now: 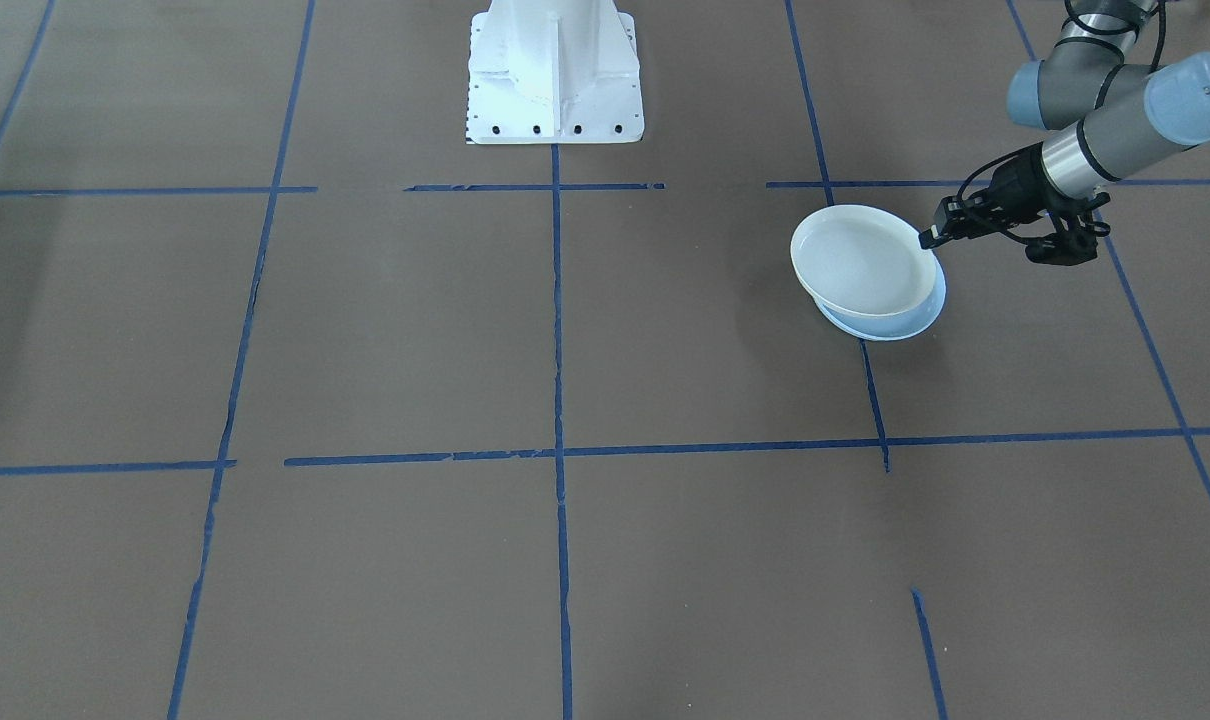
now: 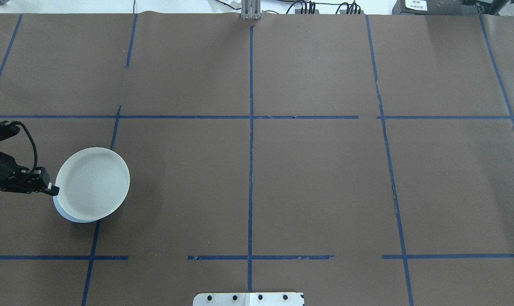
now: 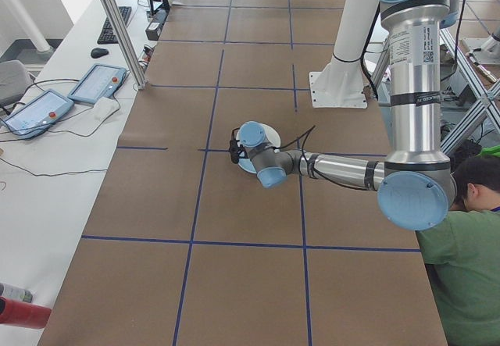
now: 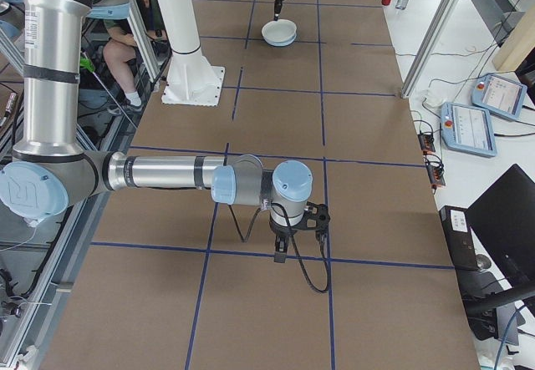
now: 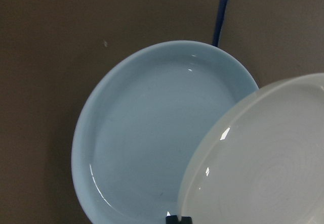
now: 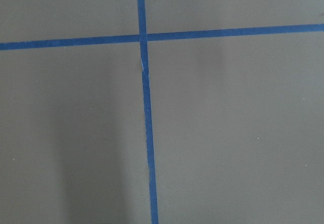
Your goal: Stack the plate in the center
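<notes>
Left gripper (image 2: 53, 189) is pinched on the rim of the white plate (image 2: 93, 182), biting at the plate's 9 o'clock edge in the overhead view; one finger sits over the rim and the other is hidden under it.

The pale blue plate (image 5: 147, 133), which I take to be the stack's target, lies flat on the table (image 2: 316, 178) at about 9 o'clock of the work area, far from the middle crossing of the blue tape lines (image 2: 251, 170). The white plate sits above it and overlaps it, offset toward 1 o'clock, so only a blue crescent shows at 7 o'clock. In the wrist view the white rim covers the blue plate's 4 o'clock part and looks raised and slightly tilted. I can't tell whether the far edge touches the blue plate.

Step in hand, as I read it: placing the held plate onto the lower one, not yet seated. The next move calls for:
- sliding the white plate toward 7 o'clock until the rims line up
- levelling it and lowering until it nests
- only then spreading the fingers and backing out toward 9 o'clock without dragging the rim

Right gripper (image 4: 280, 255) hangs over bare table well apart from the plates, pointing down near a tape crossing. It shows only in the side view, so I can't tell whether its fingers are spread or closed.
</notes>
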